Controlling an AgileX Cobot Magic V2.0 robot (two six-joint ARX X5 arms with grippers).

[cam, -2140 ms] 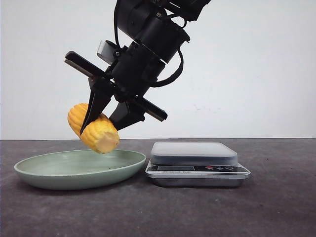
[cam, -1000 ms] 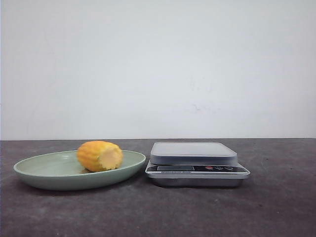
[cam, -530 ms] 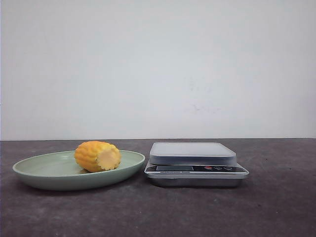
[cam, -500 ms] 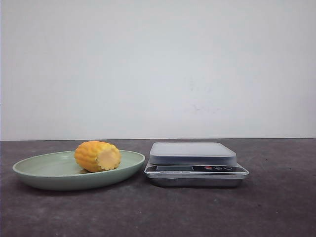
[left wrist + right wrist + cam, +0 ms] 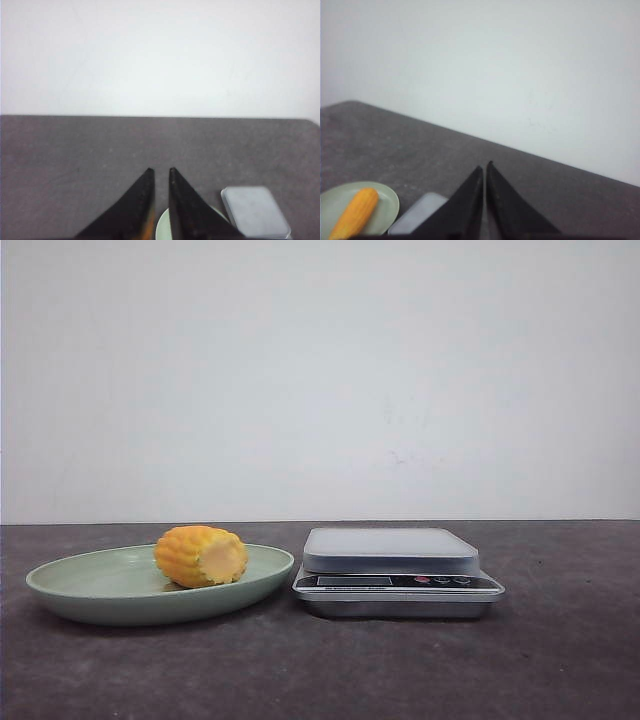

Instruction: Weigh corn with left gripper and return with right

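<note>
Toward the tabletop's left edge the corn [image 5: 201, 556] is lying in the green plate [image 5: 70, 585], the scale [image 5: 398, 572] sitting bare beside it. Left gripper [image 5: 160, 174] and right gripper [image 5: 484, 168] are hovering well clear, jaws nearly closed, holding nothing. Whether weighing is done, I can't tell.

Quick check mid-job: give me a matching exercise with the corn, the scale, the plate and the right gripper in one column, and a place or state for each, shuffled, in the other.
Things:
1. corn
2. scale
3. plate
4. right gripper

Places or states:
A. nothing on its platform
B. jaws shut, holding nothing
C. lying on its side in the plate
D. on the table left of the scale, front view

Pairs: 1-C, 2-A, 3-D, 4-B
</note>
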